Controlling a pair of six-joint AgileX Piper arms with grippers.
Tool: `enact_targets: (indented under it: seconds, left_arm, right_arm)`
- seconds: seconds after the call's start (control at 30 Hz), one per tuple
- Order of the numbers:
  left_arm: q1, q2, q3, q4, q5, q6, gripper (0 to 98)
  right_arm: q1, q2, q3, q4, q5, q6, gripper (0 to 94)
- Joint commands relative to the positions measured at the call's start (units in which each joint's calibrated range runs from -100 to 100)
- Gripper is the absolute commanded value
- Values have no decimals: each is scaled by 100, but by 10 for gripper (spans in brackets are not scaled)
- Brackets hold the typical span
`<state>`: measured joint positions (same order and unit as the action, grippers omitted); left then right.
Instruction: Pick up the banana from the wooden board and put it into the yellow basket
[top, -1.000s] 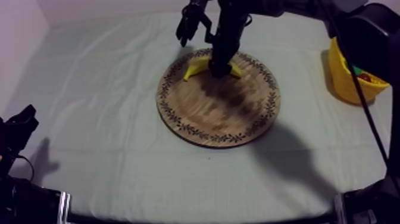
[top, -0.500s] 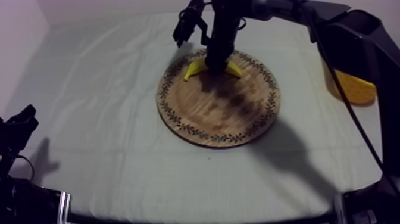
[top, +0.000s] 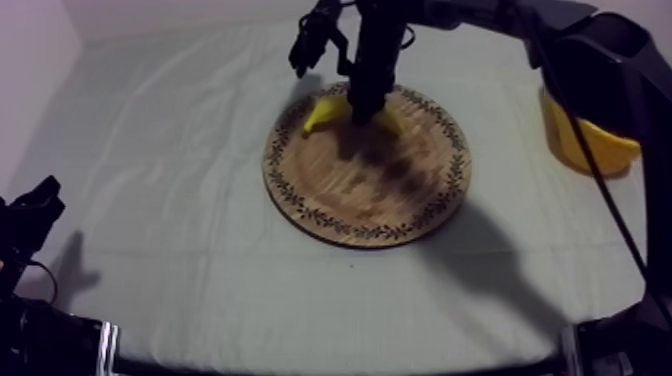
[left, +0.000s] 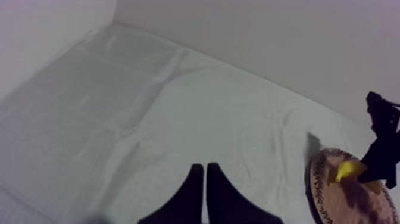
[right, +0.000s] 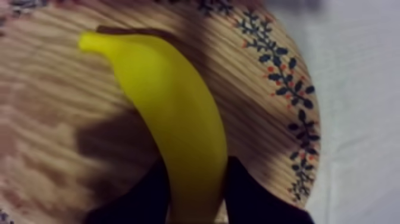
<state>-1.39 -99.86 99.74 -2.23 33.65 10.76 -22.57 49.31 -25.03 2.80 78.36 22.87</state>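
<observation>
The yellow banana (top: 322, 112) lies at the far rim of the round wooden board (top: 370, 190). My right gripper (top: 367, 108) comes straight down on its middle. In the right wrist view the two black fingers (right: 149, 196) press against both sides of the banana (right: 172, 113), shut on it over the board (right: 53, 77). The banana's left end looks slightly raised. The yellow basket (top: 590, 145) stands at the right edge, partly hidden by my right arm. My left gripper (top: 35, 205) rests at the lower left, and its fingers (left: 205, 173) lie together as a narrow wedge.
The grey-white cloth covers the table, with open room to the left of and in front of the board. From the left wrist, the board (left: 339, 199) and banana (left: 348, 170) show far off under the right gripper (left: 381, 170). A wall rises behind the table.
The right gripper's fingers have closed in on the banana. The banana's left end has tipped up a little. The right arm has shifted and hides more of the basket. The left arm is still.
</observation>
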Motion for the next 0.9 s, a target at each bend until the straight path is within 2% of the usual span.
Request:
enact_targets:
  seconds: [0.0, 0.13, 0.43, 0.67, 0.87]
  left_arm:
    - [-2, 3, 4, 1, -2, 1, 1]
    - [-2, 3, 4, 1, -2, 1, 1]
    - [-2, 3, 4, 1, -2, 1, 1]
    - [-2, 3, 4, 1, -2, 1, 1]
    - [-2, 3, 4, 1, -2, 1, 1]
  right_arm:
    - [0, -577, 329, -26, 14, 24, 230]
    - [66, -1450, 829, -20, 144, 86, 233]
    - [622, -3064, 2246, 260, 232, 144, 247]
    - [1518, -4104, 3174, 333, 148, 432, 257]
    - [2393, -4454, 3614, 373, -50, 698, 268]
